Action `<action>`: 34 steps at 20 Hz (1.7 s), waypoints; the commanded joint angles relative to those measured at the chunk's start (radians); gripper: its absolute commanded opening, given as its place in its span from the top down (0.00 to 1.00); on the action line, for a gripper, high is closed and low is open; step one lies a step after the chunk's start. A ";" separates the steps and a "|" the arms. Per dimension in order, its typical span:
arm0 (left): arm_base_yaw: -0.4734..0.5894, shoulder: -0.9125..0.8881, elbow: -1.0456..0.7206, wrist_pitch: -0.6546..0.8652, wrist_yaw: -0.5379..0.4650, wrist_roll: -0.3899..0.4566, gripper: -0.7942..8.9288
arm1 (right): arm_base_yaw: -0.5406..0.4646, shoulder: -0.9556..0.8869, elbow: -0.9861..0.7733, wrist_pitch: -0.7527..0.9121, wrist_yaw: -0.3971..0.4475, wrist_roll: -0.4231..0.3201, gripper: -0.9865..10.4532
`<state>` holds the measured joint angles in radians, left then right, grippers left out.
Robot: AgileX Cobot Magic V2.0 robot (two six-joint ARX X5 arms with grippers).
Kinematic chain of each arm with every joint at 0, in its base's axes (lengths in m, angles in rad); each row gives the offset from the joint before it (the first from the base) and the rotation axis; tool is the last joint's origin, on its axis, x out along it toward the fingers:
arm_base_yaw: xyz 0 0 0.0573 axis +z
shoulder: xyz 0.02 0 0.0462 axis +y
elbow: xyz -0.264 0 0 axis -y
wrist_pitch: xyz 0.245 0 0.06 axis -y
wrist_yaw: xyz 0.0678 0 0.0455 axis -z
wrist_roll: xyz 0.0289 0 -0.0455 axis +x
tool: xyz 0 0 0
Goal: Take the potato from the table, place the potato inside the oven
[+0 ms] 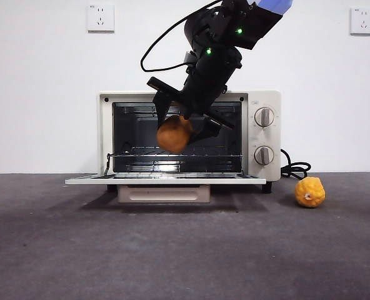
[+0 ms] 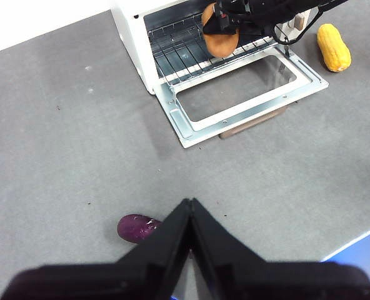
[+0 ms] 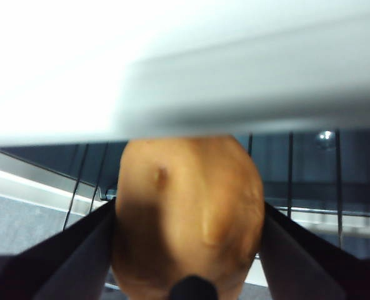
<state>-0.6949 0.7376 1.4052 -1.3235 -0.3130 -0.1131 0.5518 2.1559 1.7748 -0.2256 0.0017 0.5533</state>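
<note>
The brownish-orange potato (image 1: 173,134) hangs in front of the open mouth of the cream-white oven (image 1: 265,103), above its wire rack (image 1: 172,153). My right gripper (image 1: 184,127) comes down from the top and is shut on the potato (image 3: 188,215), its black jaws pressing both sides. From the left wrist view the potato (image 2: 219,35) sits at the oven's opening (image 2: 191,37), just over the rack. The oven door (image 1: 165,179) lies folded down flat. My left gripper (image 2: 190,209) is shut with nothing in it, hovering over the dark grey table (image 2: 72,144) well away from the oven.
A bumpy yellow fruit (image 1: 310,192) lies on the table right of the oven, beside its black power cord (image 1: 294,169). A small purple vegetable (image 2: 138,227) lies on the table near my left gripper. The table's blue-edged border (image 2: 360,247) runs close by.
</note>
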 commanded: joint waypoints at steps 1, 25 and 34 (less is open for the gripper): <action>0.000 0.000 -0.003 0.004 -0.006 0.009 0.92 | 0.005 0.021 0.001 0.009 0.007 -0.003 0.53; 0.001 0.266 -0.003 0.061 -0.001 -0.014 0.92 | 0.163 -0.622 0.023 -0.819 0.161 -0.332 0.62; 0.186 0.555 -0.003 0.296 0.326 0.004 0.93 | 0.169 -0.997 0.023 -1.124 0.343 -0.368 0.91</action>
<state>-0.5129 1.2938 1.4059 -1.0317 -0.0109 -0.1158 0.7197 1.1587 1.7988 -1.3518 0.3408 0.1944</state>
